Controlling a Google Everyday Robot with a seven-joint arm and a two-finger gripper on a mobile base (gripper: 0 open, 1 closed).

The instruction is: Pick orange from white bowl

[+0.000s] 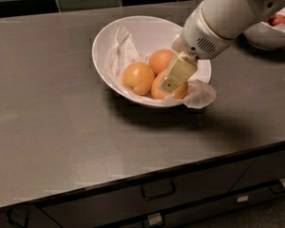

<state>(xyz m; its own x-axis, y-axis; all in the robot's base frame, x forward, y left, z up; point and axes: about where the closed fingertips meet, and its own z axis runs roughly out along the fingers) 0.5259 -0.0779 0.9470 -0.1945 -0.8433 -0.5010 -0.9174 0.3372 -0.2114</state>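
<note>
My hand (171, 82) leans down into the bowl (100, 41), right over the front orange (180, 91) that lies on the paper (121, 51), so I can take it; open or closed, I cannot tell.

the gripper (169, 84) is hanging inside the white bowl (147, 30), the orange (156, 92) sitting directly behind its jaws, two other oranges (138, 78) lying just beside them.
</note>
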